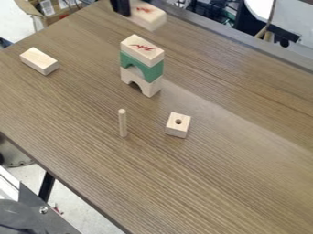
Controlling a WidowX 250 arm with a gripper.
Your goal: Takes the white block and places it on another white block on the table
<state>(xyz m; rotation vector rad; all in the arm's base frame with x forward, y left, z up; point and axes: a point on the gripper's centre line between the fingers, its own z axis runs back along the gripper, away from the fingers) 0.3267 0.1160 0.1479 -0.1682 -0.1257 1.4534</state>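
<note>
At the camera view's top edge, the black hand [121,7] is at the left end of a pale wooden block with red print [149,18], whose long axis slants down to the right; whether it is pinching the block, one cannot tell. The next move likely turns on that closeness, with the plain pale wooden block [39,61] lying well apart, down-left on the brown wood-grain table [214,183].

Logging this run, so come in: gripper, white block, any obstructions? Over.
Gripper at table's far edge. Red-marked white block right beside it, grip unconfirmed. Three-piece stack with green arch stands nearby, possible bump hazard.
</note>
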